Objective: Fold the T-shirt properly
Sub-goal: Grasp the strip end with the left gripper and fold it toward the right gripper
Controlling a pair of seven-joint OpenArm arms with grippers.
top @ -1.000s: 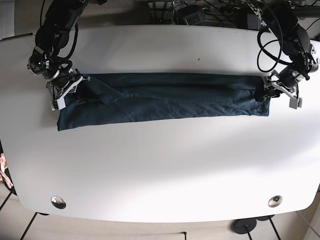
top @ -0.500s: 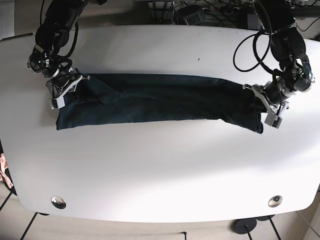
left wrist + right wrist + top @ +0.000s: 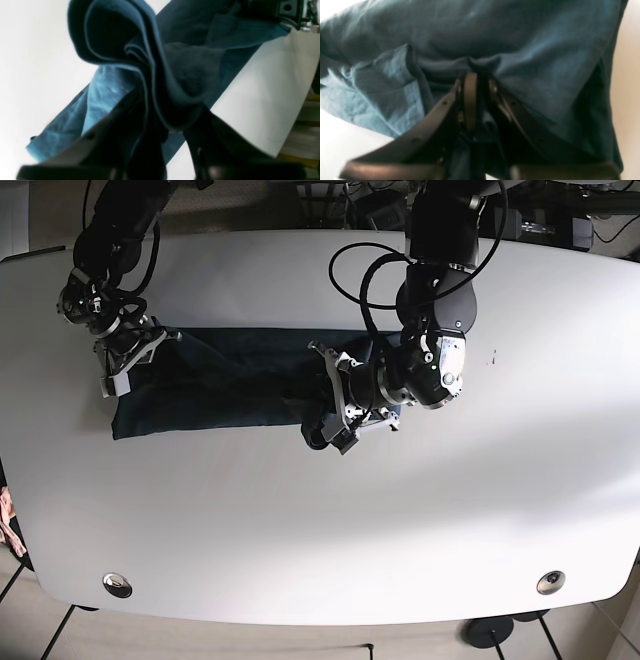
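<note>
The dark blue T-shirt lies as a long folded band on the left half of the white table. My left gripper is shut on the shirt's right end and holds it lifted over the table's middle. In the left wrist view the bunched cloth layers stand between the closed fingers of this gripper. My right gripper is shut on the shirt's left end at the table's left. The right wrist view shows its fingers pinching a fold of the shirt.
Two round metal fittings sit near the table's front edge. Cables and gear lie behind the back edge. The left arm's body hangs over the table's middle.
My left gripper has carried the shirt's right end far to the left, from the table's right side to its middle, doubling the band over. My right gripper has stayed in place.
</note>
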